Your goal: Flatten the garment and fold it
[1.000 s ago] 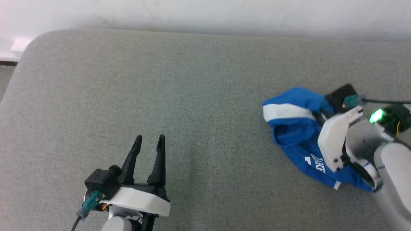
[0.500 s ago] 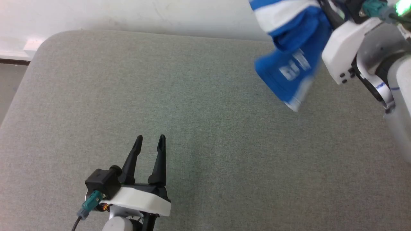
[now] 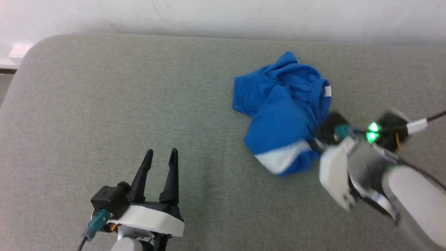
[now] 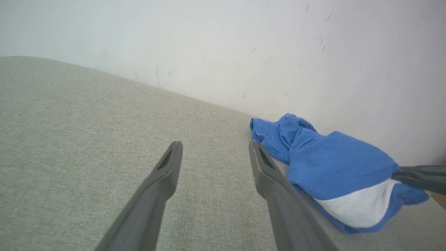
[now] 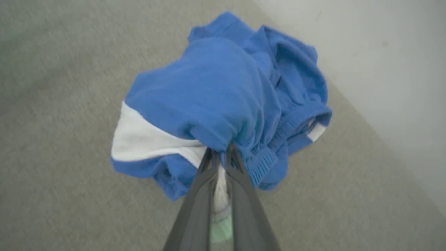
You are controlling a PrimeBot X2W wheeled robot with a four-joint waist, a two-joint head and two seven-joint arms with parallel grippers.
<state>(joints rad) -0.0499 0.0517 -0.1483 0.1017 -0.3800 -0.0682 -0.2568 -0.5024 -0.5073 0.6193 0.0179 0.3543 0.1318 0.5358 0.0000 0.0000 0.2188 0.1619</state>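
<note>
Right wrist view: right gripper (image 5: 219,153) clamped on crumpled bright blue soft shorts (image 5: 216,87) with a white stripe, bunched toward the far edge of the grey fabric bench (image 3: 104,87), right of centre. Left gripper (image 3: 161,152) spread, empty, at the near edge.

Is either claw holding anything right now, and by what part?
The right claw pinches the shorts by a bunched fold at the white stripe; left claw holds nothing.
</note>
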